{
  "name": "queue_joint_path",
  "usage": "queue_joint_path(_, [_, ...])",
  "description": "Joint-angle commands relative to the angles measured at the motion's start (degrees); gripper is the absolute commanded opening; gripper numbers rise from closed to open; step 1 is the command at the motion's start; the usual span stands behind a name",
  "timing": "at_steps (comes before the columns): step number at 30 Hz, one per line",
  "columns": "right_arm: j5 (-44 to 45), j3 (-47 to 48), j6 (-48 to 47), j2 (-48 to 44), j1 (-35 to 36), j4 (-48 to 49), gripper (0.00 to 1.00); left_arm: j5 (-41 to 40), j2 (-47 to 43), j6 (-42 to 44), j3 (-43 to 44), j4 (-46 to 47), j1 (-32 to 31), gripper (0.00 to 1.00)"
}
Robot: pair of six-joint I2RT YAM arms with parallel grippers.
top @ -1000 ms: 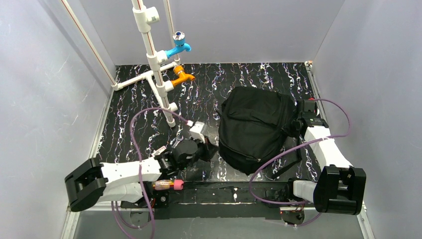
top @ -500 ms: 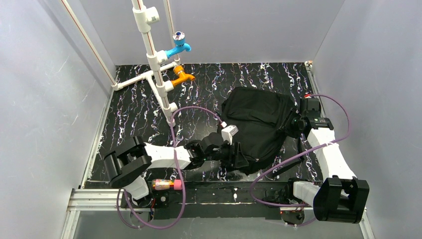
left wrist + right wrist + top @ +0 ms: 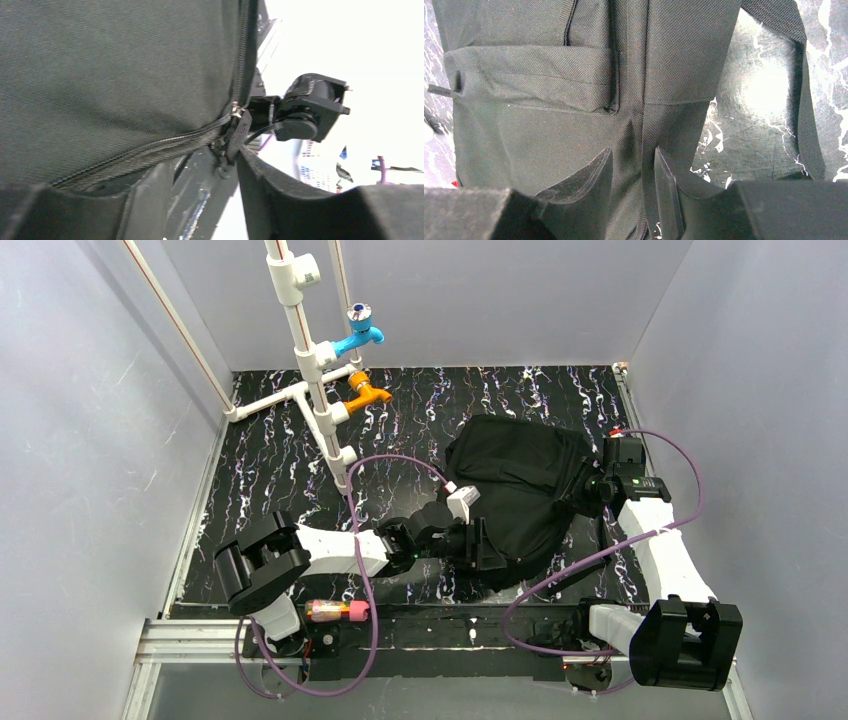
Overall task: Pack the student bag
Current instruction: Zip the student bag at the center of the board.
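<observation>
- Top external view: the student bag (image 3: 520, 495) is lying on the right half of the bench (image 3: 270, 470), toward the middle. The left gripper (image 3: 480, 545) is pressing in at the bag's near-left edge, and the right gripper (image 3: 590, 490) is sitting against its right side. From here I cannot tell how wide either set of jaws is standing.
- Left wrist view: the jaws are standing partly open around the zipper pull (image 3: 231, 137), with the zipper track (image 3: 150, 147) running off to the left. They are not yet clamping it. I judge that closing squarely on the pull, not the fabric, matters most.
- Right wrist view: the jaws are standing narrowly apart, straddling a vertical fold of fabric beside the shoulder strap (image 3: 804, 95). Whether they are pinching it is unclear. Holding firm here should be keeping the bag from sliding.
</observation>
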Motion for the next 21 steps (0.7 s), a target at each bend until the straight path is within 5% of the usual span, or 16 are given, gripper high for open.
queue_joint_path(1, [-3.79,1.36,0.28,-1.33,0.56,0.71,0.43,2.64,-2.81,-2.79,2.63,1.9,0.29,0.5])
queue_joint_path(6, [-4.31,1.56,0.42,-0.5,0.64,1.14,0.43,1.64,-3.9,-2.2,2.41,1.69,0.41,0.37])
queue_joint_path(15, [-5.12,1.93,0.43,-0.21,0.73,1.17,0.42,3.43,-5.47,-4.26,1.08,0.94,0.63,0.52])
queue_joint_path(21, [-5.38,2.24,0.58,0.25,0.82,1.47,0.42,3.4,-7.1,-4.71,0.72,0.69,0.52,0.48])
